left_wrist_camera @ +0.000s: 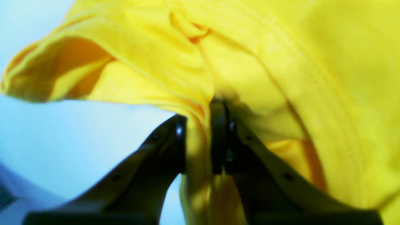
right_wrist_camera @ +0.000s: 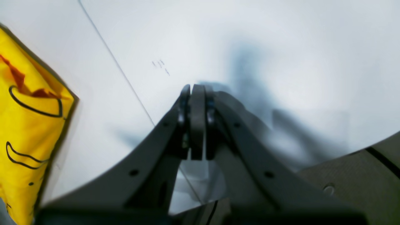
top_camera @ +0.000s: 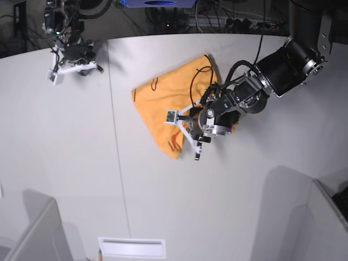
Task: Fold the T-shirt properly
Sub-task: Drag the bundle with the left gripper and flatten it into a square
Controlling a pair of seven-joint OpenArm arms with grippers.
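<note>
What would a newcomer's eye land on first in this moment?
The bright orange-yellow T-shirt, lying bunched near the middle of the pale table in the base view. Next, the left gripper, its jaws pinched on a fold of that fabric, which fills the left wrist view. The right gripper sits far off at the table's back corner, jaws shut on nothing.

Base view: from high overhead, looking steeply down on the whole white table [top_camera: 65, 163], both arms in sight, far off. Left wrist view: from just behind the left gripper [left_wrist_camera: 200, 137], looking out along its fingers, pressed very close to the T-shirt [left_wrist_camera: 281, 62], which fills most of the frame; same cloth and gripper [top_camera: 197, 142] seen small in the base view. Right wrist view: from behind the right gripper [right_wrist_camera: 197, 122], angled down at the bare table [right_wrist_camera: 250, 37], the T-shirt's edge [right_wrist_camera: 25, 125] at the left margin, shared with both other views
</note>
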